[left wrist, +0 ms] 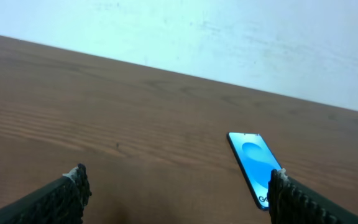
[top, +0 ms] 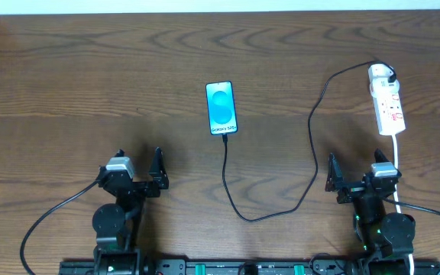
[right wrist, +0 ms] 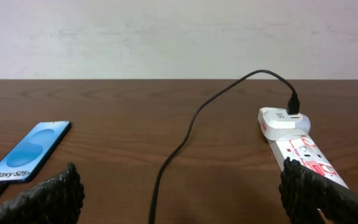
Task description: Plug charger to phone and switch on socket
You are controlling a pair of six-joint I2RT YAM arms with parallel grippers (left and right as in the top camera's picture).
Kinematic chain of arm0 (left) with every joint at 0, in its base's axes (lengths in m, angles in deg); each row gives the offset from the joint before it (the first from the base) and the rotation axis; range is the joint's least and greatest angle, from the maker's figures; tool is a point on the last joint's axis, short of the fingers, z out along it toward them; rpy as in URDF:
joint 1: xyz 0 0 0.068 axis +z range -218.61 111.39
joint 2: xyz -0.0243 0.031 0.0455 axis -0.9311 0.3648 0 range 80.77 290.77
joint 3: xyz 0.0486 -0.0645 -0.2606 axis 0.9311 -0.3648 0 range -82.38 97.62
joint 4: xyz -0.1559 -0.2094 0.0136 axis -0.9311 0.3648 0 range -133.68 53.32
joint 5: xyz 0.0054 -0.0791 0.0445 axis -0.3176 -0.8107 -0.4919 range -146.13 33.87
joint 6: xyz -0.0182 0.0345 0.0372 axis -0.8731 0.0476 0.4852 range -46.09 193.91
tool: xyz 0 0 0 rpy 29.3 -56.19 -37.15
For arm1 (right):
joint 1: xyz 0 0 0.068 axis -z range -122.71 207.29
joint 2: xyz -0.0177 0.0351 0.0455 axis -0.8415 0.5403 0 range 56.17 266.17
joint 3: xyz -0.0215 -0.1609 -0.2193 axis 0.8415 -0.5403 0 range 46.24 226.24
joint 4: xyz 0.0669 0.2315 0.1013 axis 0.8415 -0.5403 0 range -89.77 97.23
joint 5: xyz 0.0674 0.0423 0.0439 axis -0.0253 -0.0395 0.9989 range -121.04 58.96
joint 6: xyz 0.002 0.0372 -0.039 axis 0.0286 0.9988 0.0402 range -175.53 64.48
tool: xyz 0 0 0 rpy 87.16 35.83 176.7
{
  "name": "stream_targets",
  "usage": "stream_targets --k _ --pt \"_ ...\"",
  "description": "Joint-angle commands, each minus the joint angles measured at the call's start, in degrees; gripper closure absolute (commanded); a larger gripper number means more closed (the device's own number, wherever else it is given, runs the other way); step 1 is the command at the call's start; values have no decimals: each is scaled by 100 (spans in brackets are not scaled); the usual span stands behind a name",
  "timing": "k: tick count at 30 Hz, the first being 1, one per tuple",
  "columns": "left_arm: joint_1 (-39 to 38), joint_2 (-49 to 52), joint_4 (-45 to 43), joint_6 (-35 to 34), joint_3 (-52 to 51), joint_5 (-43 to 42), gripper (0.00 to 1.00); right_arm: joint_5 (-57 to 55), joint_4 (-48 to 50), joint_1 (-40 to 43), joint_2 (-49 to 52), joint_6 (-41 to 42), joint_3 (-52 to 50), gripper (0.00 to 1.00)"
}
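Observation:
The phone (top: 221, 108) lies mid-table with its blue screen lit; it also shows in the left wrist view (left wrist: 254, 163) and the right wrist view (right wrist: 28, 151). The thin black charger cable (top: 312, 145) runs from the phone's near end in a loop to its adapter (top: 381, 75), which sits plugged in the far end of the white socket strip (top: 388, 106). The right wrist view shows the cable (right wrist: 188, 130), adapter (right wrist: 281, 120) and strip (right wrist: 306, 155). My left gripper (top: 139, 174) is open and empty, left of and nearer than the phone. My right gripper (top: 355, 176) is open and empty, short of the strip.
The strip's thick white cord (top: 398, 164) runs toward me past the right arm. The brown wooden table (top: 90, 84) ends at a pale wall (right wrist: 166, 37) at the far side.

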Motion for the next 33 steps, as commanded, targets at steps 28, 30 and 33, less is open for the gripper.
stream_targets --k 28,30,33 --pt "28 -1069 1209 136 -13 264 8 -28 -26 -33 -37 15 -7 1" --pt "28 -1069 1209 136 -13 264 8 -28 -26 -33 -37 17 -7 1" --pt "28 -1069 1209 136 -13 264 8 -28 -26 -33 -37 17 -7 1"
